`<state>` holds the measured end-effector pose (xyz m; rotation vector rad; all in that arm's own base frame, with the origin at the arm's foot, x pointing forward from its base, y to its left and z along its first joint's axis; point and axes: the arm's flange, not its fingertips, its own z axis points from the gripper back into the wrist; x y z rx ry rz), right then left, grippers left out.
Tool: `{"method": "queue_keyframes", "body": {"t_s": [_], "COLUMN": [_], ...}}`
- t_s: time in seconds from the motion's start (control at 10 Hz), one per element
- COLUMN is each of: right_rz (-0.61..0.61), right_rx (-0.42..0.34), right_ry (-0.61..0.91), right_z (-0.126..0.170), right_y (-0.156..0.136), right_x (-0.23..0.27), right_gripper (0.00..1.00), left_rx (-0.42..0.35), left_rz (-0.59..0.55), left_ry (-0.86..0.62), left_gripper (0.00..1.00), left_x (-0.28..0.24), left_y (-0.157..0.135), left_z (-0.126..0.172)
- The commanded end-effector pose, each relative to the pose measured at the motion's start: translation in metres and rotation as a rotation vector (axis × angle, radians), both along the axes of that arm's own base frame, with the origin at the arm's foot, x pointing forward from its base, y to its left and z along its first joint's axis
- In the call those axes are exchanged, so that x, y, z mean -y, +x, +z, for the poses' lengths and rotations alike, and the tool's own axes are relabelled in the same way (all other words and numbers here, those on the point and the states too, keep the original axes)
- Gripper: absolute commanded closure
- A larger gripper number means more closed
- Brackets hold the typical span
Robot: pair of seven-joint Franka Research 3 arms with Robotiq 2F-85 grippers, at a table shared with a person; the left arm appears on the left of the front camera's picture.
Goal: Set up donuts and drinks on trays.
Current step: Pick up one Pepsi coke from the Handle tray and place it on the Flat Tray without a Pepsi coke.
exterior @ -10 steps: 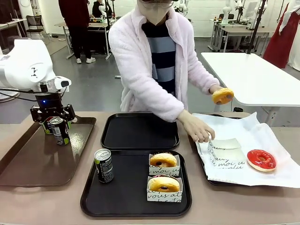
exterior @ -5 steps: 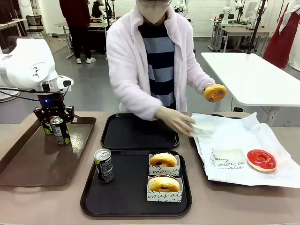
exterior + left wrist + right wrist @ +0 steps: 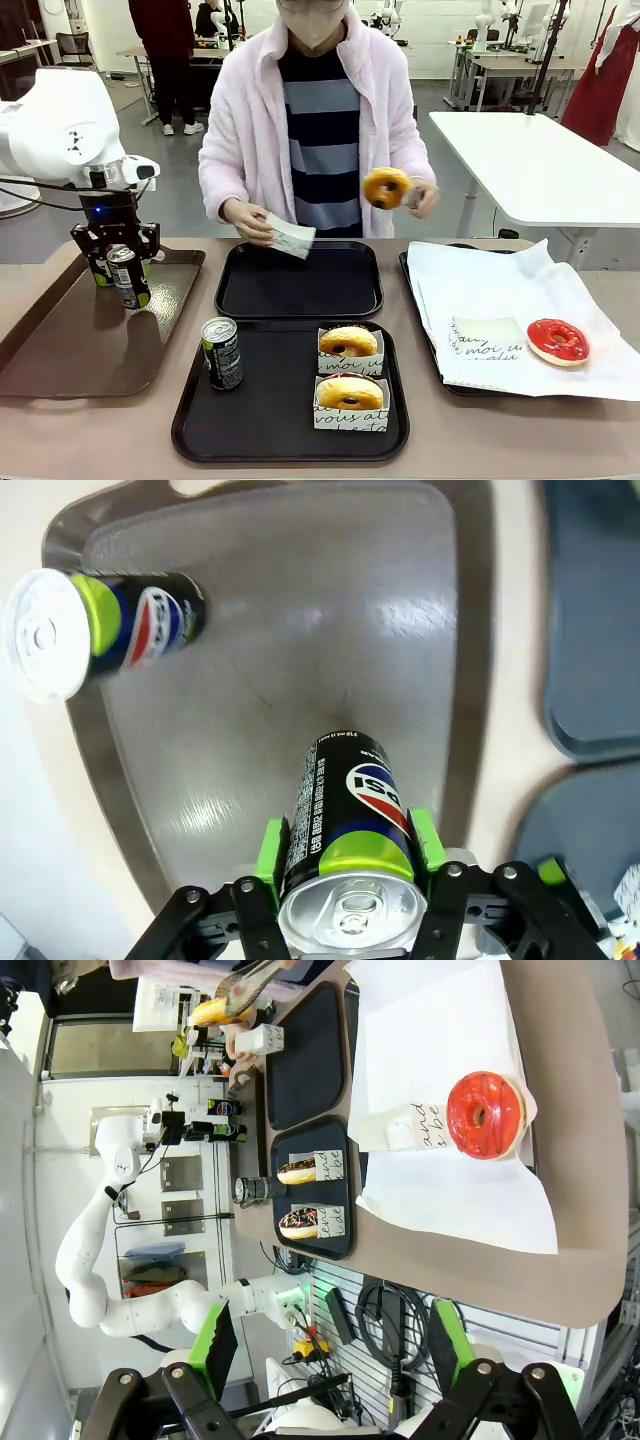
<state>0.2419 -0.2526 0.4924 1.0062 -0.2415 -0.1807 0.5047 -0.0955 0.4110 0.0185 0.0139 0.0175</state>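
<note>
Left claw (image 3: 347, 842) pads pinch soda can (image 3: 345, 815) near top, at brown tray (image 3: 250, 710). I judge can light, stiff, slick, dentable: hold mid-body, gently.

The far black plastic tray (image 3: 298, 282) lies bare; a person's hand (image 3: 245, 216) with a white paper holder (image 3: 291, 238) hovers over its far rim. On the near black tray (image 3: 270, 405), 1 slim black soda can (image 3: 221, 353) at left and 2 golden donuts (image 3: 348, 342) (image 3: 350, 393) at right leave a free middle lane.
</note>
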Motion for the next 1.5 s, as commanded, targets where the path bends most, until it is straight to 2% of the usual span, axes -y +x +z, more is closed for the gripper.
{"method": "queue_keyframes", "body": {"t_s": [0.0,0.3,0.5,0.6,0.7,0.8,1.2,1.3,1.4], "right_rz": [0.003,0.003,0.003,0.003,0.003,0.003,0.003,0.003,0.003], "right_rx": [0.019,0.019,0.019,0.019,0.019,0.019,0.019,0.019,0.019], "right_ry": [0.021,0.021,0.021,0.021,0.021,0.021,0.021,0.021,0.021], "right_z": [0.000,0.000,0.000,0.000,0.000,0.000,0.000,0.000,0.000], "right_y": [0.002,0.002,0.002,0.002,0.002,0.002,0.002,0.002,0.002], "right_x": [0.001,0.001,0.001,0.001,0.001,0.001,0.001,0.001,0.001], "right_gripper": [0.00,0.00,0.00,0.00,0.00,0.00,0.00,0.00,0.00], "left_rx": [0.000,0.004,0.035,0.008,0.008,0.016,0.117,0.090,0.065], "left_rz": [-0.074,-0.150,-0.217,-0.168,-0.168,-0.185,-0.292,-0.309,-0.300], "left_ry": [0.029,0.031,-0.040,0.032,0.032,0.015,-0.118,-0.129,-0.118], "left_gripper": [1.00,1.00,1.00,1.00,1.00,0.42,0.42,0.42,0.42], "left_x": [0.034,0.067,0.053,0.077,0.077,0.071,0.127,0.129,0.110], "left_y": [-0.034,-0.058,-0.066,-0.060,-0.060,-0.062,-0.023,-0.014,-0.024], "left_z": [0.033,0.057,0.067,0.061,0.061,0.066,0.058,0.056,0.062]}}
